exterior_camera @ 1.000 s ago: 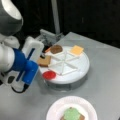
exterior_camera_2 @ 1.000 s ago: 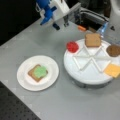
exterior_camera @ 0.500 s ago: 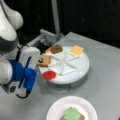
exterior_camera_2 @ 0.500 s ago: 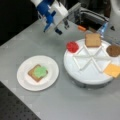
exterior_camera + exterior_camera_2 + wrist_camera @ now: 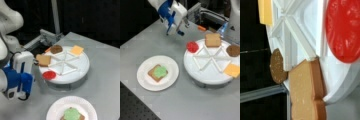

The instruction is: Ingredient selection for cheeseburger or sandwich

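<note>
The arm reaches in from a front view's left, its white and blue gripper pointing more sideways than down. In a front view the gripper hangs at top left.

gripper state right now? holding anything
gripper: beside the divided tray, nearest the red round; no piece seen in it, it is open.

Green round tops toast; red round (flat) on tray.

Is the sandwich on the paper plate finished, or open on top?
Open: the green round lies uncovered on one toast square; nothing sits above it.
</note>
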### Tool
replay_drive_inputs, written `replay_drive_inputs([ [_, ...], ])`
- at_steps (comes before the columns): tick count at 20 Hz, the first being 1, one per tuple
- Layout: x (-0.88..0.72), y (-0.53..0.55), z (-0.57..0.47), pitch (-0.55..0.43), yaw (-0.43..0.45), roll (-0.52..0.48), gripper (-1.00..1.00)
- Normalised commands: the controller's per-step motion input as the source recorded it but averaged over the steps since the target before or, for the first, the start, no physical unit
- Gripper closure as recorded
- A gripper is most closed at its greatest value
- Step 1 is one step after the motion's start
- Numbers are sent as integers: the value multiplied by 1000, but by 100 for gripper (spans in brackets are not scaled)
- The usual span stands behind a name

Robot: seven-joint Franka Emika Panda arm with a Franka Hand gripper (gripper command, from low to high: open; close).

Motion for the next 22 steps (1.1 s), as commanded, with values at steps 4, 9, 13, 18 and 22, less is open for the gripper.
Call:
replay_drive_inputs([
  [4,350,-276,-189,-68,134,421,-100],
  [9,355,-260,-201,-87,135,389,-100],
  [13,319,-316,-175,-110,149,425,-100],
  [18,298,-327,-215,-126,135,396,-100],
  [22,309,-255,-239,-164,144,316,-100],
])
